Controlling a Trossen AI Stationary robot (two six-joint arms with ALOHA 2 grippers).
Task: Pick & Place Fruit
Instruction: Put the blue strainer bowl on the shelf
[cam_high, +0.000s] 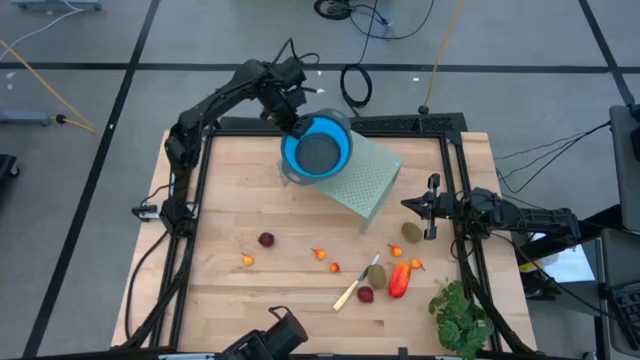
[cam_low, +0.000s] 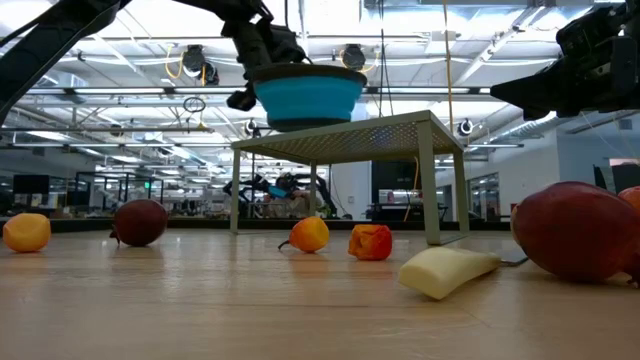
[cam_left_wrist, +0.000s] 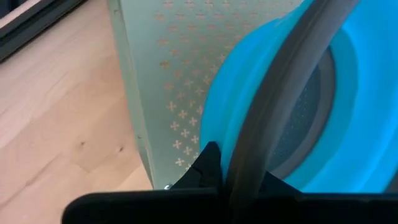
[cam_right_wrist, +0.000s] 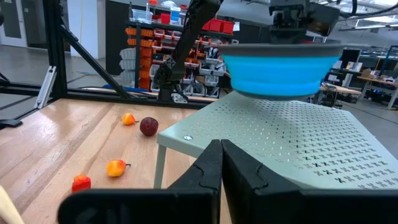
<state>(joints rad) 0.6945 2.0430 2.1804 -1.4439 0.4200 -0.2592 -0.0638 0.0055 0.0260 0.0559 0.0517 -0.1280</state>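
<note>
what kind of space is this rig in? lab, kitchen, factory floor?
Most likely a robotics lab or workshop, not a kitchen. The wooden table sits in a black frame on a taped concrete floor with loose cables; behind it are parts shelves with bins and open ceiling lighting.

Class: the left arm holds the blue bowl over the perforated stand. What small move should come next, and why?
Probably lower the blue bowl onto the pale green stand and release. The left gripper is shut on its rim, the bowl seems to hover just above the top, and the fruit, like the dark red ball, lies unpicked.

Probably an industrial lab, parts-bin shelves (cam_right_wrist: 152, 37), ceiling lights (cam_low: 195, 60), floor cables (cam_high: 355, 85)
</note>
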